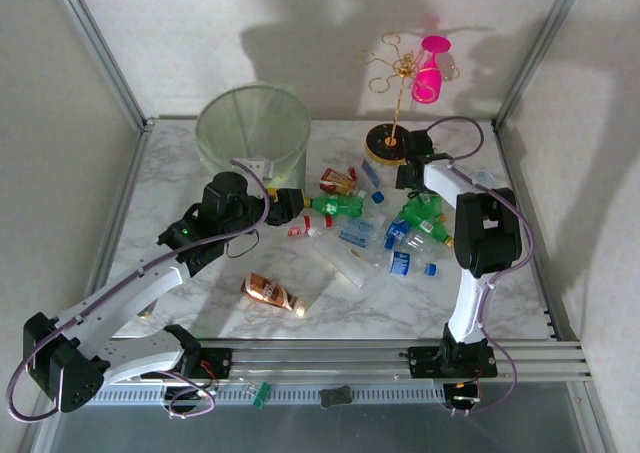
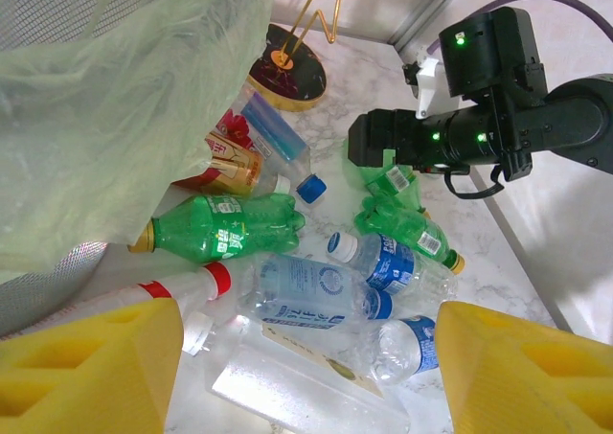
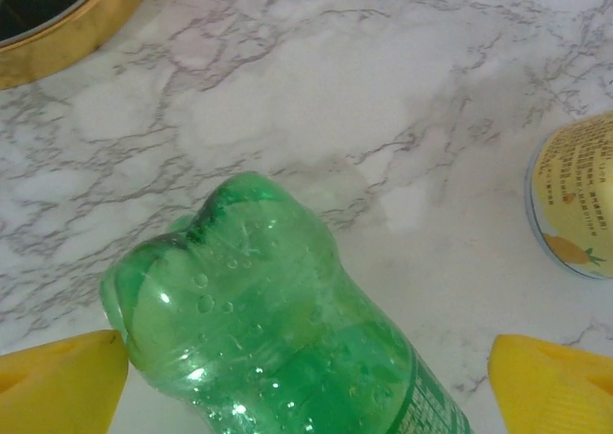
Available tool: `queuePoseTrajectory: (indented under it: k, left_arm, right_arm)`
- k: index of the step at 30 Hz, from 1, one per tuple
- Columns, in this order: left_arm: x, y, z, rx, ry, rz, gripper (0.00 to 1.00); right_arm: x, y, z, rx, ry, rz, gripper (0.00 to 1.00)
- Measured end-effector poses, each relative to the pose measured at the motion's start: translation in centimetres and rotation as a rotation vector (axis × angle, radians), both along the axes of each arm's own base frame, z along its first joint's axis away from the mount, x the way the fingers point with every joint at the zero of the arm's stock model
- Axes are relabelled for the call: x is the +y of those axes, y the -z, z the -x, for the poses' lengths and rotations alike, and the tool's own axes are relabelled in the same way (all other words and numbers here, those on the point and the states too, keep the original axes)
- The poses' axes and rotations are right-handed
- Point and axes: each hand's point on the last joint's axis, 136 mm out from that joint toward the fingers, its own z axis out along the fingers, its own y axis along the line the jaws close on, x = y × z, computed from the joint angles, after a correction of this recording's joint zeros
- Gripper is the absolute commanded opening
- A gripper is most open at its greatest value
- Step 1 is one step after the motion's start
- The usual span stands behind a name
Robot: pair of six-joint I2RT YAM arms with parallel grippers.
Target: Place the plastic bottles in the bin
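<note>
both grippers open over the bottle pile, bin at the back left
left gripper (image 2: 308,357) hangs with fingers spread above a clear bottle (image 2: 316,386), clamping nothing, the bin (image 1: 225,153) and its bag close alongside. right gripper (image 3: 306,376) stands wide apart around a green bottle (image 3: 259,329), one finger against it, the other clear. the bottles lie loose on the table (image 1: 180,173), right of the bin.

The desk (image 1: 170,188) is white marble with grey veins; the bin (image 1: 215,148) is translucent grey-green with a pale liner. A green bottle (image 2: 225,226) has a yellowish cap, a clear bottle (image 2: 388,262) a blue label. The gold stand (image 1: 385,143) carries a pink cup (image 1: 430,78).
</note>
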Motion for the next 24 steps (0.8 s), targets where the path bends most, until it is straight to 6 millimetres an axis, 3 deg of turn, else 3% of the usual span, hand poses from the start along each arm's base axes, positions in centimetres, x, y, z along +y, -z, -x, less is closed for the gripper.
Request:
queuePoseTrajectory:
  k: [12, 20, 24]
  left_arm:
    - [0.0, 0.0, 0.0, 0.000, -0.001, -0.001, 0.70]
    - [0.1, 0.0, -0.1, -0.001, -0.006, -0.003, 0.70]
    - [0.1, 0.0, -0.1, -0.001, -0.007, -0.003, 0.70]
  right_arm:
    - [-2.6, 0.7, -0.4, -0.005, 0.054, -0.107, 0.87]
    - [-3.8, 2.3, 0.4, 0.007, 0.098, -0.163, 0.84]
    - [-4.1, 2.8, 0.7, 0.013, 0.115, -0.182, 0.76]
